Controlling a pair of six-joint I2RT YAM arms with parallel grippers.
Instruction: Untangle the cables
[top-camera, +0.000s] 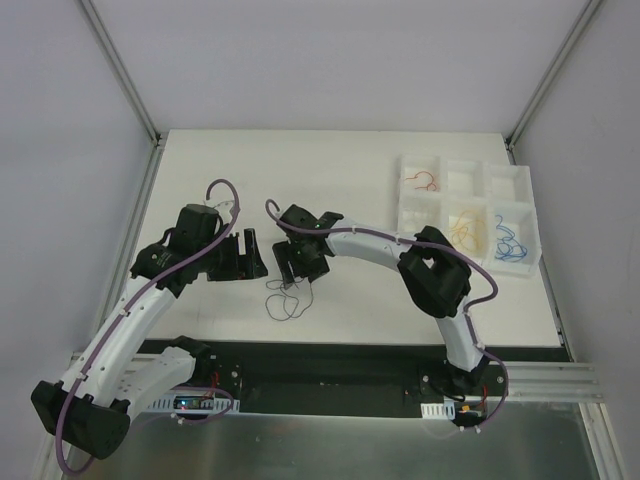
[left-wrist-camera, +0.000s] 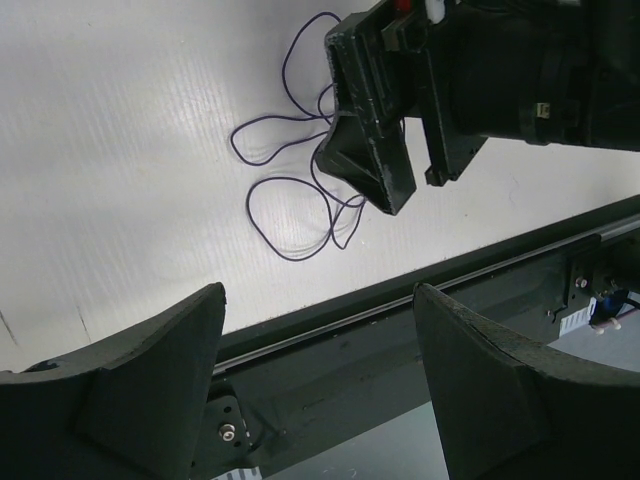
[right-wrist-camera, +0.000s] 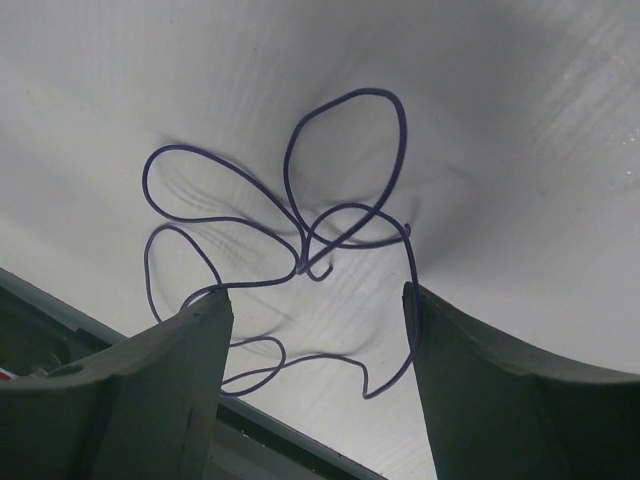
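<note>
A tangle of thin dark purple cable (top-camera: 285, 302) lies on the white table near its front edge. It also shows in the left wrist view (left-wrist-camera: 290, 215) and the right wrist view (right-wrist-camera: 300, 235). My right gripper (top-camera: 298, 266) is open and stands right over the tangle. Several loops lie between its fingers (right-wrist-camera: 315, 300), and one strand runs along the right finger (right-wrist-camera: 470, 370). My left gripper (top-camera: 247, 256) is open and empty, just left of the tangle. Its fingers (left-wrist-camera: 320, 300) frame the table's front edge, and the right gripper (left-wrist-camera: 375, 150) shows ahead of it.
A white compartment tray (top-camera: 463, 160) stands at the back right. It holds a red cable (top-camera: 422, 181), a yellow-orange cable (top-camera: 470, 226) and a blue cable (top-camera: 512, 244) in separate compartments. A dark rail (left-wrist-camera: 420, 290) runs along the table's front edge.
</note>
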